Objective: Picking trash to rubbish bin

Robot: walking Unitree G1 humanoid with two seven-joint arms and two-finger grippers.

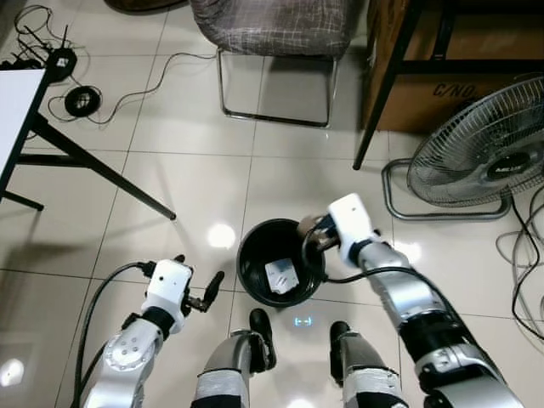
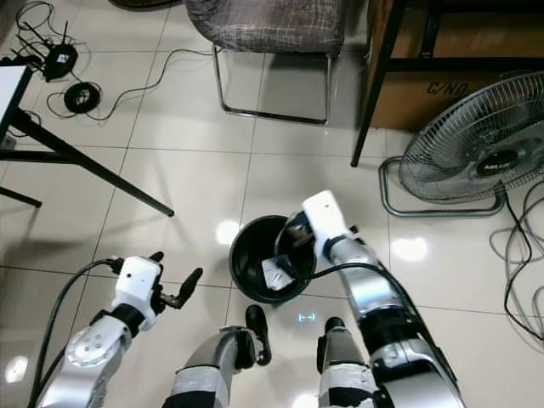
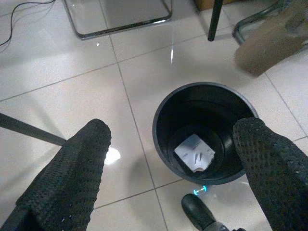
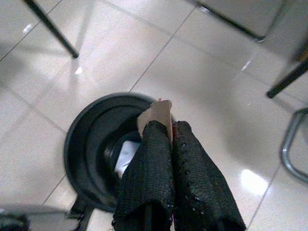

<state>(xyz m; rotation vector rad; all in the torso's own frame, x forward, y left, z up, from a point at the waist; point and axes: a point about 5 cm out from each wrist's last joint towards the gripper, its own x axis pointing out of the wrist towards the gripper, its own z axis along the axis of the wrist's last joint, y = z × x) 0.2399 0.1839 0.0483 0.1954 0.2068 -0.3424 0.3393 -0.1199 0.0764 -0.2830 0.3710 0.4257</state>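
My two arms are made of silver metal segments, and each one ends in a white, box-shaped wrist block, from which the left gripper (image 1: pixel 202 295) and the right gripper (image 4: pixel 172 129) extend with long black fingers (image 3: pixel 72 178) that have a rough, dotted texture like small bumps. A thick black cable makes a loop beside my left arm (image 1: pixel 127 353) and another black cable curves along my right arm (image 1: pixel 425 319) near the wrist. Near me, at the bottom of the scene, my two legs (image 1: pixel 229 365) are silver-grey with black parts at the ends.
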